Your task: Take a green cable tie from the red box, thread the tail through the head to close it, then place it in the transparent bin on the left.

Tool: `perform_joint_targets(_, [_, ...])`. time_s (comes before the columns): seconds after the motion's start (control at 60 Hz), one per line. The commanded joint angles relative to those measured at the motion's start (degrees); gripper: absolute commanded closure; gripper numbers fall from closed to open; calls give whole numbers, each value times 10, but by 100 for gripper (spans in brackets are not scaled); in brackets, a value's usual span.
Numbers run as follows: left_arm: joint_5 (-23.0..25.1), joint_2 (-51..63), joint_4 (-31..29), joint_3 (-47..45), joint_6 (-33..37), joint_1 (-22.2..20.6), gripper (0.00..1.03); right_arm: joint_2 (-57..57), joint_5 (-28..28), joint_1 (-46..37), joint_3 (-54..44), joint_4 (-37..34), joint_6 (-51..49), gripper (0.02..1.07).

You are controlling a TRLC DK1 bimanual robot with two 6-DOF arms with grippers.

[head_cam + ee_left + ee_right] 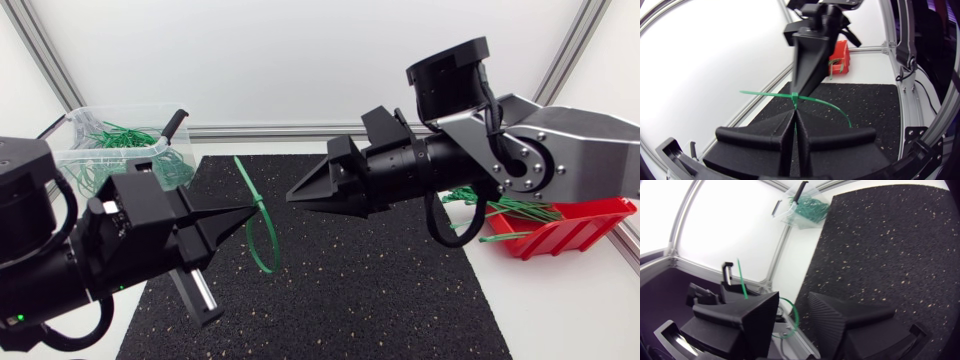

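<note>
A black rubber mat (350, 290) flecked with pale specks covers the middle of a white tabletop (560, 300), which shows as a bare strip beside the mat's right edge. Along the mat's far edge runs a silver aluminium rail (270, 130), and behind the rail rises a plain white back panel (300, 60). Slanting aluminium posts (40, 50) frame the panel beyond the mat's far corners. The light is bright and even across the mat and panel.
</note>
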Motion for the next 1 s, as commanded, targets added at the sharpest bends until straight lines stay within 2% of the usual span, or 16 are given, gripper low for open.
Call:
perform_joint_targets(0.0, [3, 28, -2, 12, 1, 59, 100, -3, 54, 15, -33, 1, -71, 12])
perform_joint_targets(0.1, [3, 73, -6, 44, -10, 152, 100, 4, 120, 13, -46, 16, -111, 9])
perform_joint_targets(0.183, [3, 107, -8, 79, -27, 219, 100, 10, 145, 4, -50, 24, -128, 9])
perform_joint_targets(0.267, [5, 161, -19, 130, -38, 303, 100, 9, 187, 0, -56, 41, -151, 6])
perform_joint_targets(0.383, [10, 213, -29, 193, -55, 378, 100, 1, 237, -5, -62, 62, -178, 6])
perform_joint_targets(0.567, [8, 289, -5, 305, -90, 488, 100, -23, 330, 3, -82, 93, -234, 6])
perform_joint_targets(0.75, [8, 361, -2, 429, -156, 576, 100, -58, 379, 25, -106, 106, -258, 6])
perform_joint_targets(0.833, [8, 405, -15, 485, -172, 598, 100, -73, 387, 31, -114, 106, -260, 6])
perform_joint_targets(0.933, [-7, 469, -44, 538, -173, 604, 100, -88, 390, 32, -120, 104, -260, 6])
perform_joint_targets(0.983, [-16, 514, -85, 575, -171, 605, 100, -95, 391, 32, -124, 99, -260, 6])
